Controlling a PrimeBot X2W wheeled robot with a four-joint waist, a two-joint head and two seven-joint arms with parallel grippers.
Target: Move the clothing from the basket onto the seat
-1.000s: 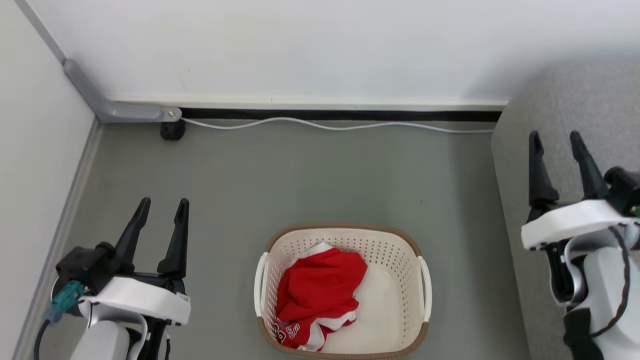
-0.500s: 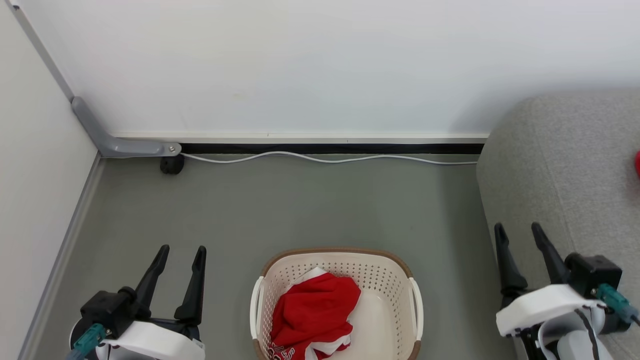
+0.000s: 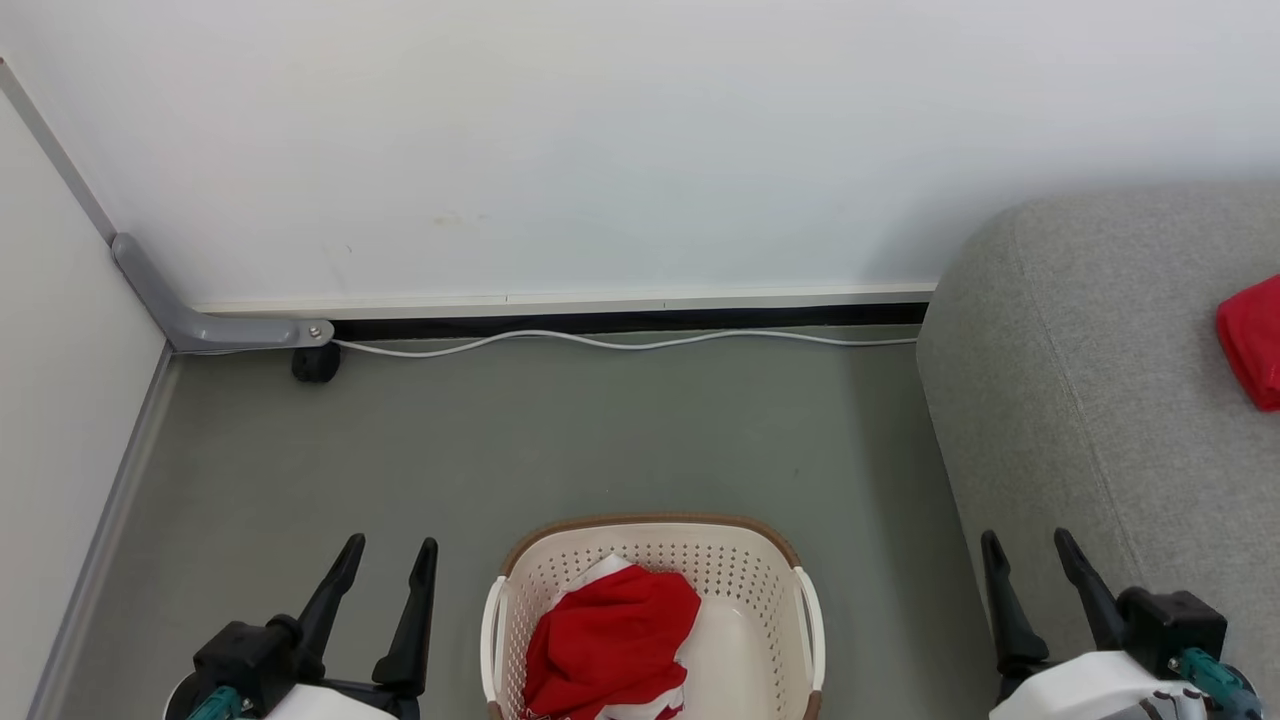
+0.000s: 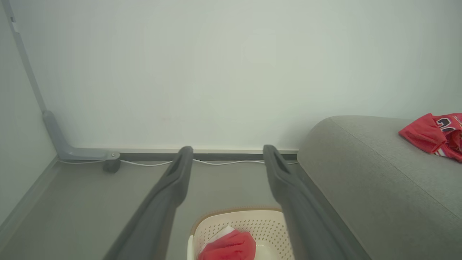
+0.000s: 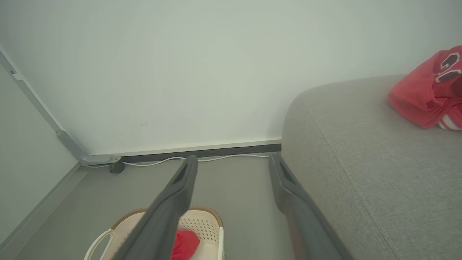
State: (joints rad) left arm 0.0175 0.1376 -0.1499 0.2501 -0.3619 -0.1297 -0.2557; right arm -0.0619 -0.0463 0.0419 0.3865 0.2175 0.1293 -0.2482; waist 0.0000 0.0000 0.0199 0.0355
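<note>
Progress, by judgement: about half. Garment 1 (image 3: 1252, 340) lies on the seat (image 3: 1080, 420). Garment 2 (image 3: 610, 640) sits crumpled in the basket (image 3: 650, 528) on the floor (image 3: 600, 430). Left gripper (image 3: 392, 545) and right gripper (image 3: 1026, 540) flank the basket, fingers parted, holding nothing. Left to do: 1 pick, 1 transfer.

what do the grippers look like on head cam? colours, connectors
Left gripper and right gripper match: two long, tapered dark fingers on a black block, with a white wrist shell and a teal connector.
</note>
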